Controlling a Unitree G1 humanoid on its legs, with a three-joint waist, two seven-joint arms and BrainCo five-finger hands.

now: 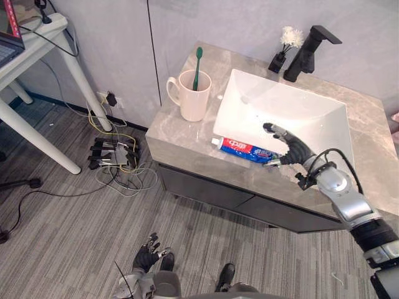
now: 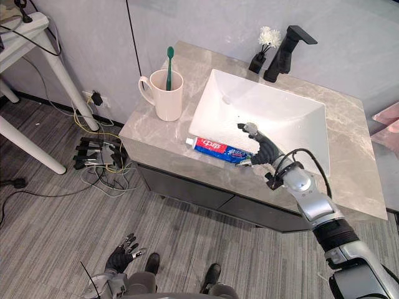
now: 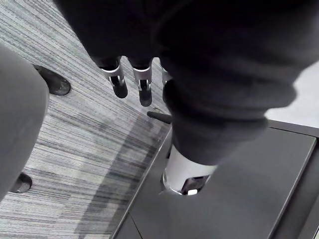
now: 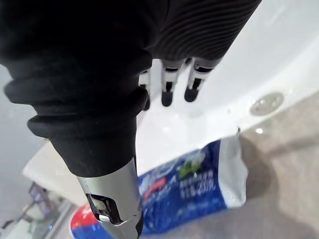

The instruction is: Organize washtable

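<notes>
A red, white and blue toothpaste tube [image 1: 243, 148] lies on the grey stone countertop [image 1: 374, 143], along the front rim of the white sink [image 1: 280, 109]. My right hand [image 1: 293, 149] hovers just over the tube's right end, open; its fingers [image 4: 169, 84] point straight over the basin and the thumb [image 4: 112, 201] is beside the tube [image 4: 199, 184], not gripping it. A cream mug [image 1: 194, 96] holding a green toothbrush [image 1: 197, 65] stands at the counter's left. My left hand [image 1: 146, 255] hangs low near the floor, with its fingers [image 3: 132, 82] relaxed and empty.
A black faucet [image 1: 308, 50] and a small black vase with a white flower [image 1: 283, 50] stand behind the sink. A white table [image 1: 37, 43] is at the far left. Power strips and tangled cables [image 1: 118, 156] lie on the carpet beside the dark cabinet [image 1: 249, 202].
</notes>
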